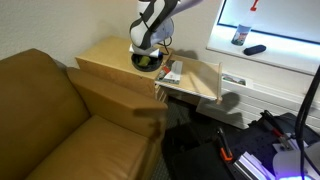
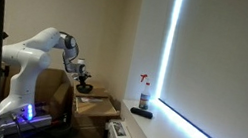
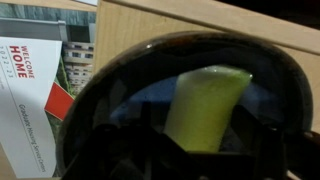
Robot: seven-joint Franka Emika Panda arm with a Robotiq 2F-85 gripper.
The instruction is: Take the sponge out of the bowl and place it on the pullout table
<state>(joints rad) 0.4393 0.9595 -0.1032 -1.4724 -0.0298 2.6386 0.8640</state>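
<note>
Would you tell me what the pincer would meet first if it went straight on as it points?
Probably the sponge, leaning inside the bowl directly below the pincer; exact depth is unclear.

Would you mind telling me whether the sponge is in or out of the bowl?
In: the wrist view shows the yellow-green sponge standing inside the dark bowl.

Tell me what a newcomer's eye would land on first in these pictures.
The bright yellow-green sponge jumps out first, propped up inside the dark bowl that fills the wrist view. In an exterior view, the white arm's gripper is down at that bowl, on light-wood furniture next to a big brown couch. A glaring strip of window light runs down the wall in an exterior view.
</note>
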